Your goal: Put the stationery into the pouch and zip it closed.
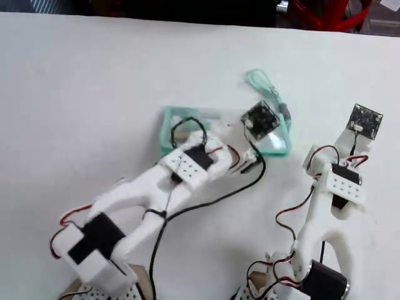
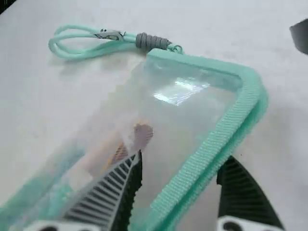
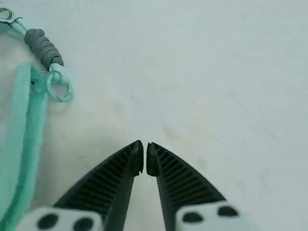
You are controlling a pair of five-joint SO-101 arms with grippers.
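The clear pouch (image 1: 275,142) with a mint-green border lies flat at the table's centre, its mint lanyard (image 1: 261,81) trailing off the far right corner. My left gripper (image 2: 180,190) is open and straddles the pouch's green edge (image 2: 226,130): one finger (image 2: 120,187) lies over the clear face, the other (image 2: 240,192) is over the table beside it. A tan and brown item (image 2: 132,142) shows blurred through the plastic. In the high view the left gripper (image 1: 248,161) sits at the pouch's near edge. My right gripper (image 3: 145,158) is shut on nothing, over bare table just right of the lanyard ring (image 3: 60,90).
The right arm (image 1: 340,184) stands to the right of the pouch. A black cable (image 1: 206,203) loops from the left arm across the table near the pouch. Red chair legs (image 1: 331,12) stand past the far edge.
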